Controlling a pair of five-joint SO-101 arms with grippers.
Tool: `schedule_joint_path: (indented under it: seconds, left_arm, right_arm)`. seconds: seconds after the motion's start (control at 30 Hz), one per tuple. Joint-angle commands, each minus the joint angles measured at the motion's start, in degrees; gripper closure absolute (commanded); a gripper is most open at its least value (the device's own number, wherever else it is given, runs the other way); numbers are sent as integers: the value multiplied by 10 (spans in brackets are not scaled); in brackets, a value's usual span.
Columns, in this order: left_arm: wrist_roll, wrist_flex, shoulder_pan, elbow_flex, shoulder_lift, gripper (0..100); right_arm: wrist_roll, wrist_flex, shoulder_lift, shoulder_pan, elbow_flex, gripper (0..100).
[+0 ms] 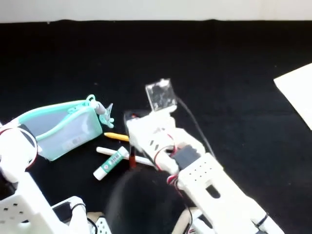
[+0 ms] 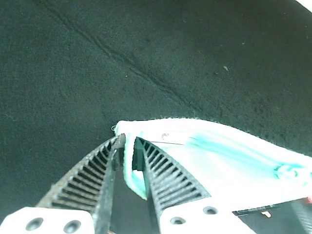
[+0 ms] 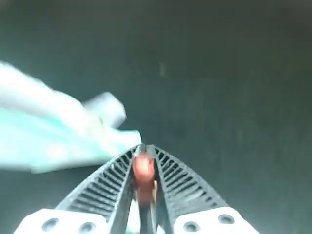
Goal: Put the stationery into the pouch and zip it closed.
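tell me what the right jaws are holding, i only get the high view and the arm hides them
Observer: In the right wrist view the right jaws are shut on a thin red-ended item.
Operator: ok and does the left arm have the pouch
Observer: Yes, the left jaws are pinched on the teal edge of the pouch, at one end.
Operator: is the red thing near the pouch
Observer: The right wrist view puts the pouch right beside the jaw tips. It is too blurred to tell whether they touch.
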State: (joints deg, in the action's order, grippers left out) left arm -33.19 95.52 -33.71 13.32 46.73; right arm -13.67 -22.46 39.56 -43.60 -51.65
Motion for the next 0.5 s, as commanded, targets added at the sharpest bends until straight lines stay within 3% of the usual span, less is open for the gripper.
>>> schedule_joint_path:
  seconds: [0.0, 0.2, 0.37, 0.47]
  left_arm:
    - [6, 4, -3, 24, -3, 994]
    - [6, 4, -5, 24, -3, 994]
    - [6, 4, -5, 24, -3, 994]
    - [6, 5, -4, 25, -3, 994]
  right_arm:
    - [15, -4, 30, 23, 106, 992]
    - [14, -103, 30, 16, 211, 992]
    - [11, -124, 30, 13, 124, 984]
    - [-45, -123, 24, 12, 67, 892]
